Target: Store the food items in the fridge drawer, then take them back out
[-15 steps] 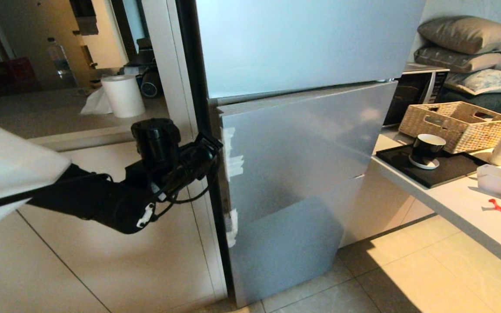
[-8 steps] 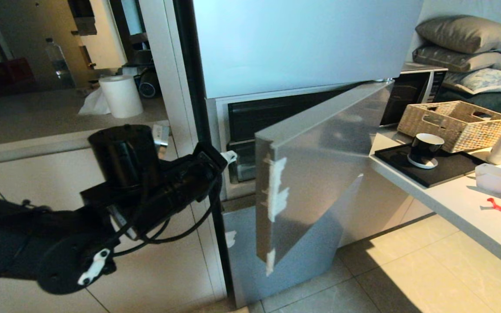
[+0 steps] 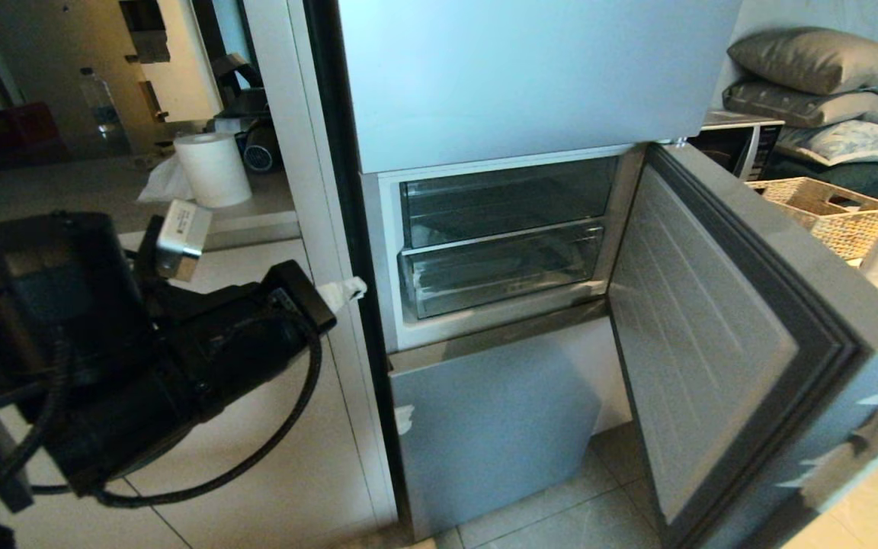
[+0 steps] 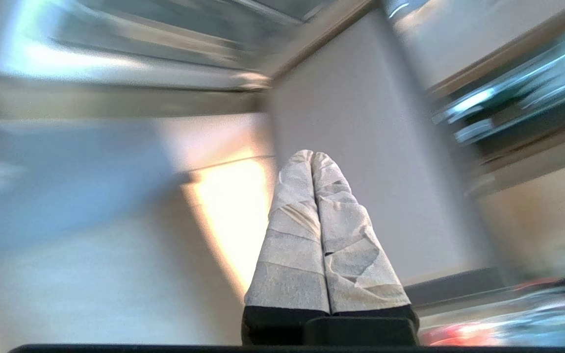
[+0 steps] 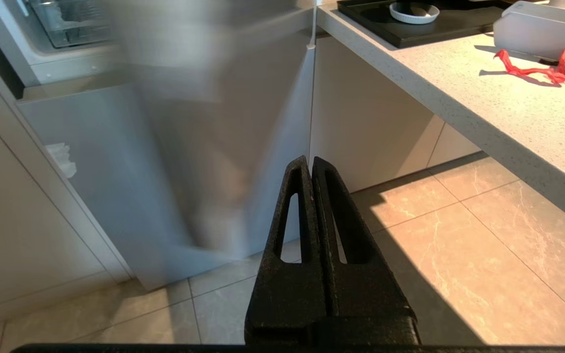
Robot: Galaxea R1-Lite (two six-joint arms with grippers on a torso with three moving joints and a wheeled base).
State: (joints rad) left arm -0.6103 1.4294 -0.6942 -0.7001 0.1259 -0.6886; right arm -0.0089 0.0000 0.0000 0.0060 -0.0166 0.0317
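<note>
- Pressed together and empty, the cloth-wrapped jaws of the left gripper (image 3: 347,290) hang just off the fridge's left edge, at nine o'clock from the open compartment.
- Right gripper (image 5: 311,169) is parked low with its black jaws likewise together, pointing at the floor tiles (image 5: 459,245) beside the counter (image 5: 434,83).
- Middle fridge door (image 3: 713,335) stands swung wide toward three o'clock, baring the clear fridge drawer (image 3: 500,271), pushed in beneath a glass shelf (image 3: 507,202).
- No pepper-like food item can be made out; only a red ribbon strip (image 5: 532,68) lies on the counter.
- By this reading, the job has barely begun: the door is open, while pulling the drawer, loading, and retrieving all remain.
</note>
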